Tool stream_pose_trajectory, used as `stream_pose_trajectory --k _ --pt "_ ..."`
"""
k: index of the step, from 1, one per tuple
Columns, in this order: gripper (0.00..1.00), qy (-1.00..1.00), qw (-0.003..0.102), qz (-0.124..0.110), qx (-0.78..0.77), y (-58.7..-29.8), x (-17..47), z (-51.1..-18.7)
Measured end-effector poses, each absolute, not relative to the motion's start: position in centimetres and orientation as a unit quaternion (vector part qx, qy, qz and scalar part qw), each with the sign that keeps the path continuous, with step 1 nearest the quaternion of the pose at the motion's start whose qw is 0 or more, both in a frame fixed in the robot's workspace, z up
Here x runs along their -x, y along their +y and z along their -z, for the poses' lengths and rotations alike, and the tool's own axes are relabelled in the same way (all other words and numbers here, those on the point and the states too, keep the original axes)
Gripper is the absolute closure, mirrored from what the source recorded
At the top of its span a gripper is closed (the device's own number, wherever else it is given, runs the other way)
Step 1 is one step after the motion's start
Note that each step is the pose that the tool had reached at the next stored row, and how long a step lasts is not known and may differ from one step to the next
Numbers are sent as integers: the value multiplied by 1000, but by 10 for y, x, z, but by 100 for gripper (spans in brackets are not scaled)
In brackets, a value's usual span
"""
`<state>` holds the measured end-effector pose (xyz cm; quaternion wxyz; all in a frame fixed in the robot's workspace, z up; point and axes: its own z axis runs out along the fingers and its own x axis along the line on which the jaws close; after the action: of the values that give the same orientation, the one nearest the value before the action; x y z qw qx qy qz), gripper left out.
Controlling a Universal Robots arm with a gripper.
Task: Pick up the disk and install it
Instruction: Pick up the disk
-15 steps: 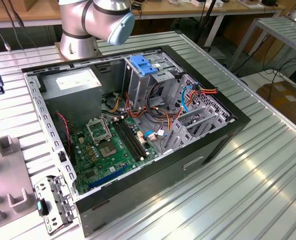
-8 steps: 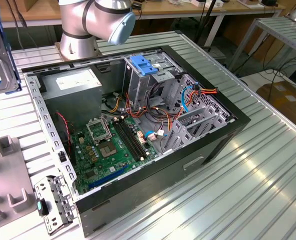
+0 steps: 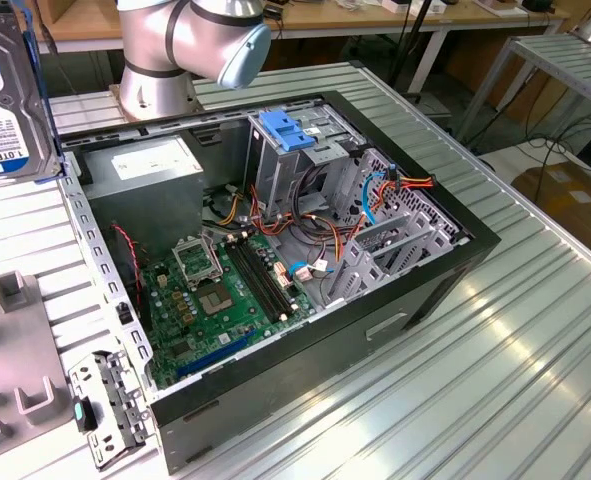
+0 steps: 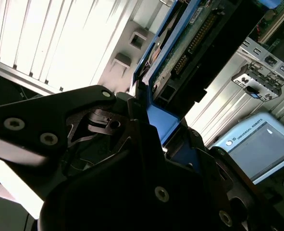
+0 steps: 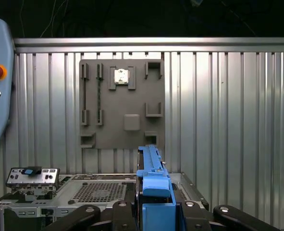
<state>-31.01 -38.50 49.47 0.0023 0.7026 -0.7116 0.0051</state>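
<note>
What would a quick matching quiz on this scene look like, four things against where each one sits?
Things:
1. disk
2. blue clip
3. motherboard
4. grey fixture plate

Places:
A. on top of the metal cage
B. flat inside the computer case
C. on the table beside the case
D. clamped in the gripper

Pairs: 1-D, 2-A, 3-B, 4-C.

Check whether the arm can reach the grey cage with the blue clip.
Probably yes: the case lies open and the way to the cage looks free, though the end effector holds the disk.
</note>
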Motion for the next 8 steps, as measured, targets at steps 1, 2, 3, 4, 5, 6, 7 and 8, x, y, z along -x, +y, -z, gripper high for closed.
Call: stream_pose_trajectory --k 1,2,3,4,5,6,7,8 --pt "63 -712 2 -5 -703 -385 309 -495" --pt "63 -712 2 -5 -703 -385 307 -495" --pt "63 -712 2 -5 -703 -385 304 -495" --pt "63 -712 2 -5 -703 -385 303 -495" --pt "63 -712 2 -5 -703 -385 301 -495" --pt "63 -712 2 -5 -703 -385 298 -495" --pt "63 -712 2 -5 -703 -385 294 -495" --pt "63 -712 2 -5 -703 -386 292 -495"
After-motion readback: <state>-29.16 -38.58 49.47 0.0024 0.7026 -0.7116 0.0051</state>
